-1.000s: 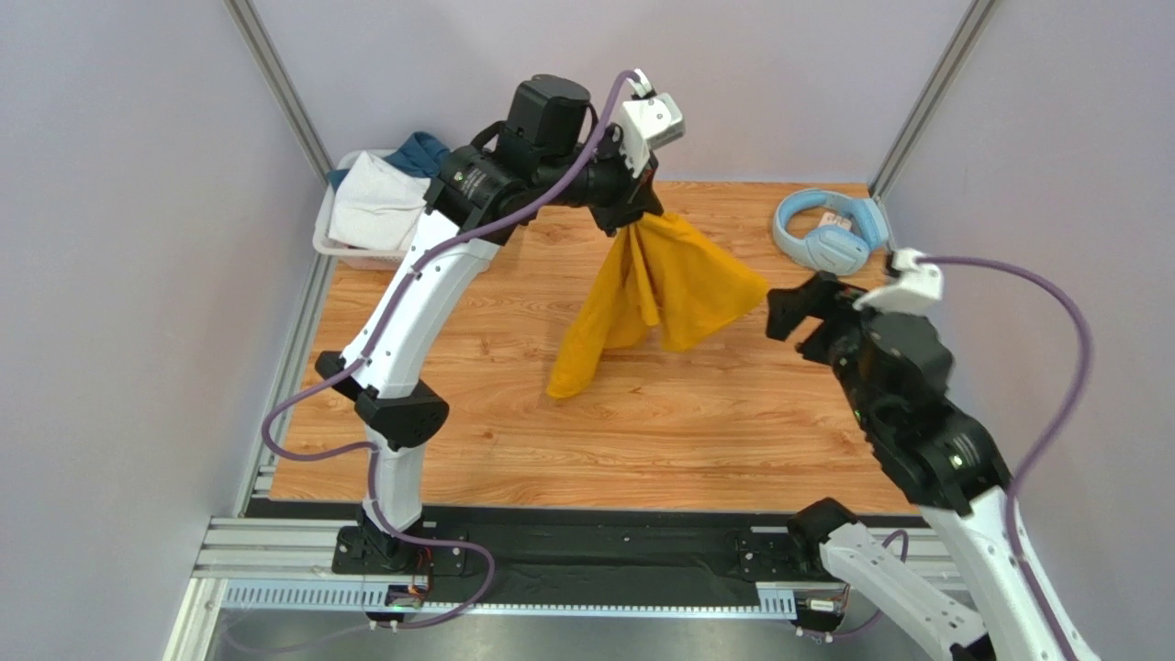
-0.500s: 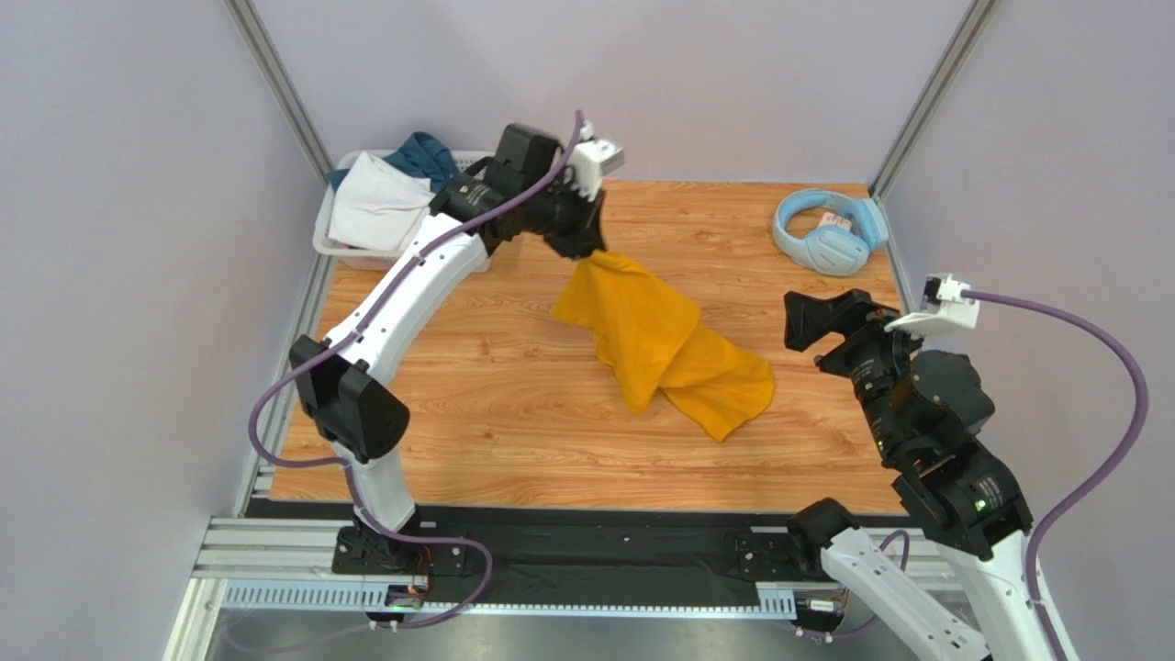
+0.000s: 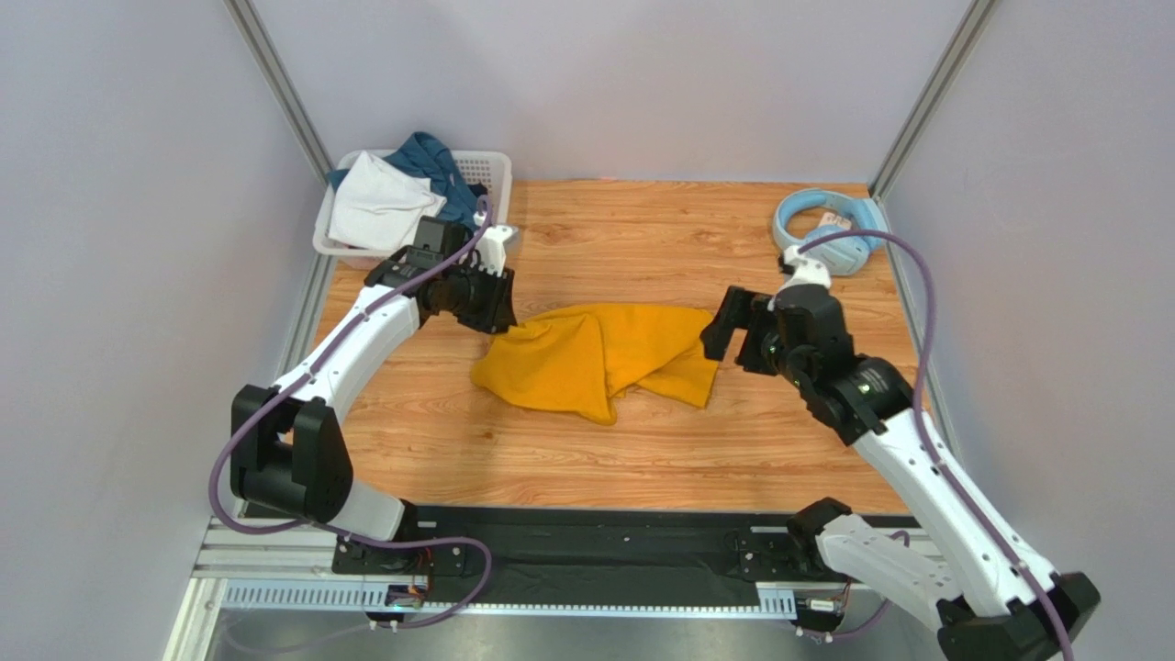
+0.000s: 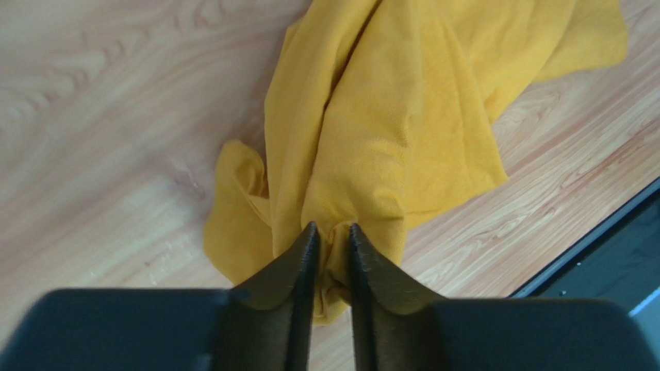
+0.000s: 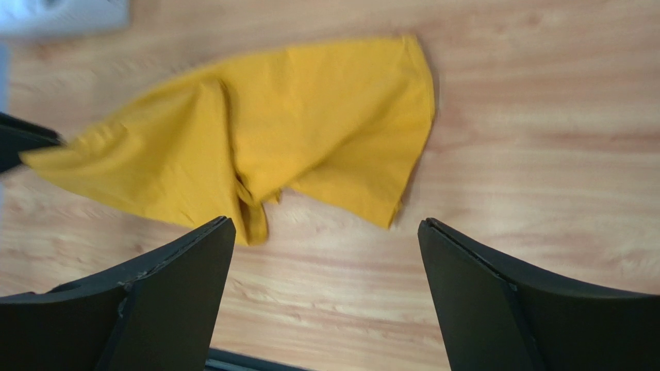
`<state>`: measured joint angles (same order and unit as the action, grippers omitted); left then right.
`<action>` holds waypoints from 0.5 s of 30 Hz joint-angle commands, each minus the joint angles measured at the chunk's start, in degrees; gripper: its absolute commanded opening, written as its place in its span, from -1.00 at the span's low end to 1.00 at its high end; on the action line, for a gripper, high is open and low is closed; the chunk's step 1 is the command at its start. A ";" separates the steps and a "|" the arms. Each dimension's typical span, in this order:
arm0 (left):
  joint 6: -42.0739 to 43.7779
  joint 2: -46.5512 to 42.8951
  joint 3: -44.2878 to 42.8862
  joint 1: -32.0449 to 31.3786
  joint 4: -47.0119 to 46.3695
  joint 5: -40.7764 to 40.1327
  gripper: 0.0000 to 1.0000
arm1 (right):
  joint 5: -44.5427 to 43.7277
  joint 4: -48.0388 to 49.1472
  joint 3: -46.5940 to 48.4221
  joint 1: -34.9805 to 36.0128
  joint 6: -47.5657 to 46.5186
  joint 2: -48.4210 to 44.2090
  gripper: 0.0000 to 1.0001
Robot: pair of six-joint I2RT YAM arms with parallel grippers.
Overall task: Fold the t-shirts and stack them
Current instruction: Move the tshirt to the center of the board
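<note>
The mustard-yellow t-shirt (image 3: 593, 361) lies crumpled and partly doubled over on the wooden table. My left gripper (image 3: 504, 314) is low at its left end. In the left wrist view the shirt (image 4: 387, 131) spreads away from that gripper (image 4: 331, 228), whose jaws stand a narrow gap apart with a bunched fold of yellow cloth between the tips. My right gripper (image 3: 723, 331) hovers at the shirt's right edge. From its wrist camera it (image 5: 325, 222) is wide open over bare wood, the shirt (image 5: 256, 147) just beyond. A white garment (image 3: 375, 204) and a teal-blue one (image 3: 428, 152) lie in the basket.
A white lattice basket (image 3: 490, 163) stands at the table's back left corner. Light-blue headphones (image 3: 824, 227) lie at the back right. Grey walls enclose the table on three sides, and a black rail (image 3: 593, 530) runs along the near edge.
The left arm has swung down and left, laying the hanging yellow shirt flat on the table, and its jaws have parted slightly. The right arm has moved in toward the shirt's right edge.
</note>
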<state>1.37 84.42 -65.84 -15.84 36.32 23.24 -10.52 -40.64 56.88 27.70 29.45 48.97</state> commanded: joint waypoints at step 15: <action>0.92 -4.45 -10.18 -3.05 0.15 6.64 0.64 | 9.02 3.19 -13.29 -0.63 7.46 8.94 0.64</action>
<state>3.16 79.07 -74.74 -16.29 35.35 25.65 -5.26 -43.79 44.88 27.64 34.26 54.96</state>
